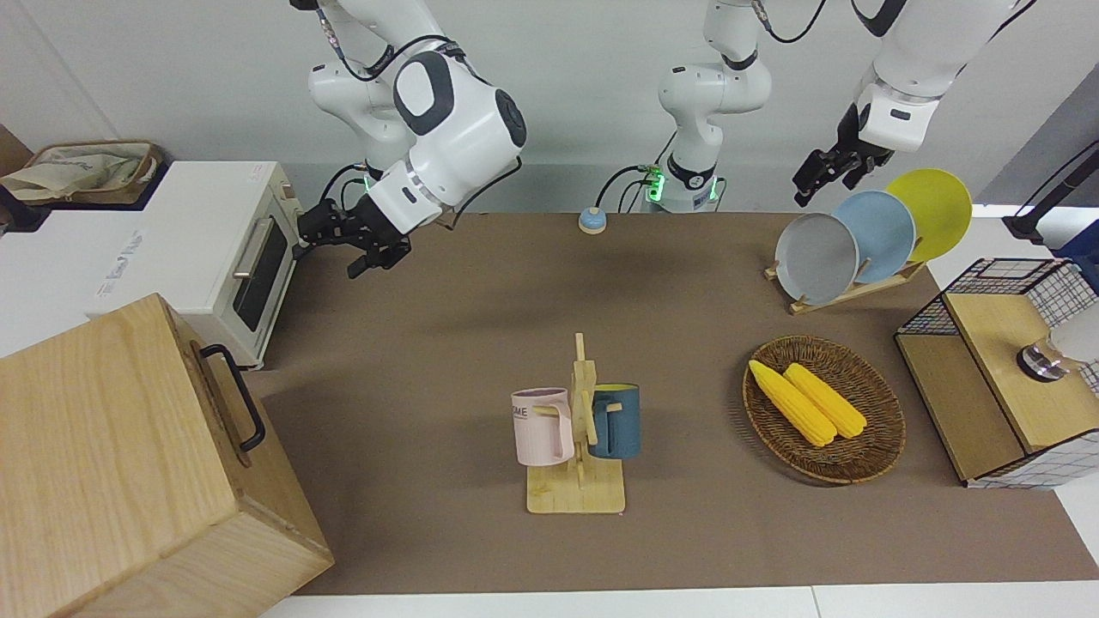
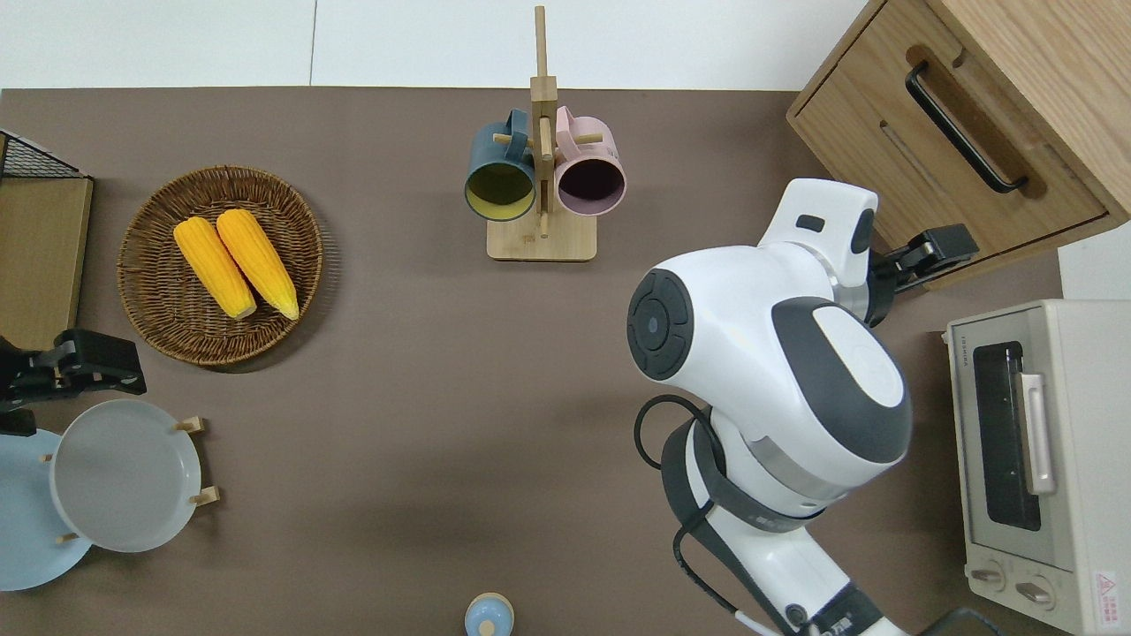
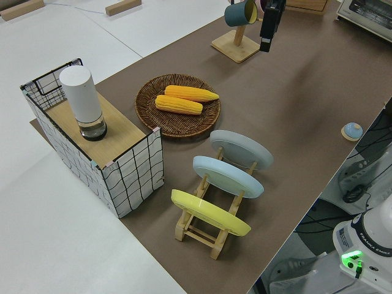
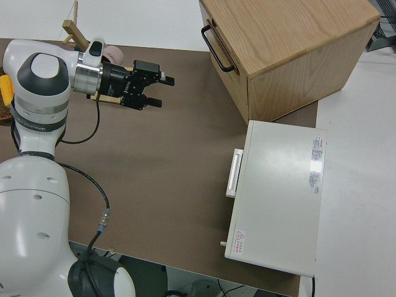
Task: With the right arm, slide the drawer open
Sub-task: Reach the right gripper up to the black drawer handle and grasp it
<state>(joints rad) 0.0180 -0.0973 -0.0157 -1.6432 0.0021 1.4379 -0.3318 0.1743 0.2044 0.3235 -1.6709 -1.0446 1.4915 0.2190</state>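
Right gripper [image 4: 162,91] open, short of seemingly closed drawer [image 2: 954,150]

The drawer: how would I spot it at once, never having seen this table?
Find the big light-wood box at the right arm's end of the table. The drawer is its wide shallow front panel. Its black U-shaped bar handle sets it apart from the white toaster oven alongside, whose handle is silver.

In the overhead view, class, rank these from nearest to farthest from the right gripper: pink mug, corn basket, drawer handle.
From the right gripper:
1. Drawer handle, on the wood box at the right arm's end.
2. Pink mug, on the mid-table rack.
3. Corn basket, toward the left arm's end.
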